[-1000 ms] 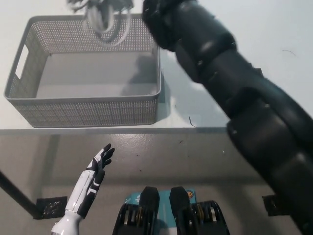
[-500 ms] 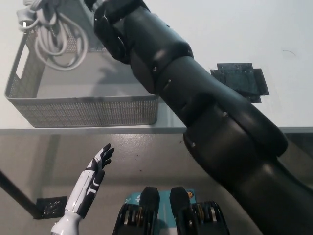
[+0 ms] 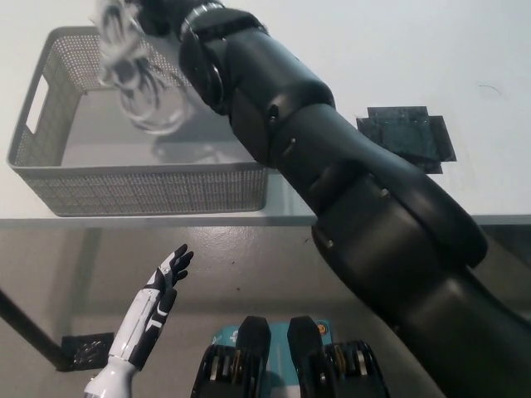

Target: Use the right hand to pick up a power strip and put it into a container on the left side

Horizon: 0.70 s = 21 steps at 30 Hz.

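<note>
The white power strip (image 3: 114, 31) with its looped white cable (image 3: 143, 104) hangs blurred in the air over the grey mesh basket (image 3: 141, 187) at the table's left. My black right arm reaches across the picture to the top edge. My right hand (image 3: 162, 12) is shut on the strip and is partly cut off by the frame. The basket's floor under the cable is bare. My white left hand (image 3: 168, 278) rests low at the lower left, below the table edge, with its fingers apart and nothing in it.
A black patch of tape (image 3: 406, 137) lies on the white table (image 3: 465, 50) to the right of my arm. The table's front edge (image 3: 166, 220) runs just below the basket. My arm hides the basket's right end.
My right arm swung left over the basket, uncovering the tape patch. In the last half second the strip and cable swung from the basket's far left corner toward its middle.
</note>
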Motion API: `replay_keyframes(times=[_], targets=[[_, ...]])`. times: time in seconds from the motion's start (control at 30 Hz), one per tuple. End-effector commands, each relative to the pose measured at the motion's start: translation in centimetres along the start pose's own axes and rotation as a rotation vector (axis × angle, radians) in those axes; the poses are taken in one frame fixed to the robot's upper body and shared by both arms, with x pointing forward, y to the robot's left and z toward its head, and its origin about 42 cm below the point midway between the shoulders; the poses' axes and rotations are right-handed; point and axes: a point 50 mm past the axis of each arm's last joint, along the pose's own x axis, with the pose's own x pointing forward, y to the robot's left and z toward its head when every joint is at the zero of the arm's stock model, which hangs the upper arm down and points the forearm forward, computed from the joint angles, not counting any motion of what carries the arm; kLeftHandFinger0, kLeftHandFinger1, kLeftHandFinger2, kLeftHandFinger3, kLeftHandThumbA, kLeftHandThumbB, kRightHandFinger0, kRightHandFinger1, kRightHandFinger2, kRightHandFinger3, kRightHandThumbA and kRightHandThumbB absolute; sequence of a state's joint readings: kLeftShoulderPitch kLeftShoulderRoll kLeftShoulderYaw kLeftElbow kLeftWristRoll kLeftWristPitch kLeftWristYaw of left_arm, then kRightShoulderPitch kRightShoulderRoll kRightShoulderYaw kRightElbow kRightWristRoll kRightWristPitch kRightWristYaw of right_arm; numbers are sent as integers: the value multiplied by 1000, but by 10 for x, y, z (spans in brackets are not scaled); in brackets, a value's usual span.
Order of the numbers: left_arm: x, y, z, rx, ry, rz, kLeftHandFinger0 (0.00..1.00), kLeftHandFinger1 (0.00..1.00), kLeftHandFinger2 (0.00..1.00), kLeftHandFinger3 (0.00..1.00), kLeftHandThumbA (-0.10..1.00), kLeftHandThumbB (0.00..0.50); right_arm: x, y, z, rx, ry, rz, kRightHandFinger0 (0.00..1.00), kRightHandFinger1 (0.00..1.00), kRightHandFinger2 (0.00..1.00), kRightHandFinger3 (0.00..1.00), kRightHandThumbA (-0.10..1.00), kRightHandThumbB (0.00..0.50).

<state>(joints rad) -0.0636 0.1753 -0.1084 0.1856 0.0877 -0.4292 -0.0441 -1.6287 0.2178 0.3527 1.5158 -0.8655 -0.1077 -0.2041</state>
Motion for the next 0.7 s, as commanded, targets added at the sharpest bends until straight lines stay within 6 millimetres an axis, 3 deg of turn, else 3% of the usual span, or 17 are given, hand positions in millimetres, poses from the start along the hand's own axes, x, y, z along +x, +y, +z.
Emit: replay_keyframes(times=[0.0, 0.13, 0.17, 0.2, 0.23, 0.27, 0.3, 0.33, 0.37, 0.4, 0.43, 0.47, 0.5, 0.53, 0.57, 0.6, 0.67], targets=[[16, 13, 20, 52, -118, -30, 1000, 1000, 1000, 1000, 1000, 238, 10, -172, 47, 133, 107, 475, 1000, 1000, 1000, 1000, 680, 449], [19, 14, 21, 61, -122, -37, 1000, 1000, 1000, 1000, 1000, 237, 4, -191, 46, 130, 95, 596, 1000, 1000, 1000, 1000, 703, 500], [19, 14, 21, 66, -123, -38, 1000, 1000, 1000, 1000, 1000, 237, 3, -192, 46, 151, 78, 632, 1000, 1000, 1000, 1000, 631, 492], [19, 14, 21, 68, -123, -38, 1000, 1000, 1000, 1000, 1000, 236, 2, -191, 47, 184, 76, 658, 820, 912, 1000, 1000, 557, 493], [19, 14, 21, 68, -124, -38, 1000, 1000, 1000, 1000, 1000, 233, 0, -190, 47, 268, 82, 709, 496, 606, 719, 912, 455, 463], [19, 14, 21, 68, -124, -38, 1000, 1000, 1000, 1000, 1000, 233, -2, -189, 47, 328, 81, 745, 364, 492, 617, 857, 428, 454], [19, 14, 22, 63, -125, -39, 1000, 1000, 1000, 1000, 1000, 233, -2, -189, 48, 358, 54, 766, 444, 486, 551, 729, 354, 452], [19, 13, 22, 68, -125, -38, 1000, 1000, 1000, 1000, 1000, 236, -2, -189, 49, 301, 19, 776, 582, 672, 720, 809, 422, 439], [18, 13, 22, 69, -125, -38, 1000, 1000, 1000, 1000, 1000, 237, -3, -189, 50, 277, 6, 784, 627, 717, 777, 916, 451, 432], [18, 13, 21, 69, -124, -38, 1000, 1000, 1000, 1000, 1000, 237, -3, -191, 52, 282, 2, 791, 558, 717, 804, 1000, 409, 427], [18, 13, 21, 70, -123, -40, 1000, 1000, 1000, 1000, 1000, 238, -4, -194, 56, 328, -2, 793, 359, 680, 788, 1000, 341, 418], [18, 13, 21, 69, -124, -41, 1000, 1000, 1000, 1000, 1000, 237, -4, -199, 58, 370, -24, 790, 374, 731, 813, 1000, 355, 371], [18, 13, 22, 70, -125, -41, 1000, 1000, 1000, 1000, 1000, 237, -5, -203, 58, 415, -51, 789, 339, 711, 839, 1000, 376, 347], [18, 13, 22, 72, -125, -42, 1000, 1000, 1000, 1000, 1000, 235, -6, -207, 58, 479, -92, 779, 285, 661, 867, 1000, 472, 372], [18, 13, 22, 75, -125, -43, 1000, 1000, 1000, 1000, 1000, 233, -7, -216, 56, 568, -151, 753, 287, 656, 904, 1000, 597, 393], [18, 13, 22, 74, -124, -44, 1000, 1000, 1000, 1000, 1000, 239, -8, -222, 54, 621, -187, 747, 318, 674, 904, 1000, 774, 329], [18, 13, 21, 75, -123, -44, 1000, 1000, 1000, 1000, 1000, 241, -10, -231, 51, 691, -218, 734, 353, 704, 915, 1000, 992, 373]])
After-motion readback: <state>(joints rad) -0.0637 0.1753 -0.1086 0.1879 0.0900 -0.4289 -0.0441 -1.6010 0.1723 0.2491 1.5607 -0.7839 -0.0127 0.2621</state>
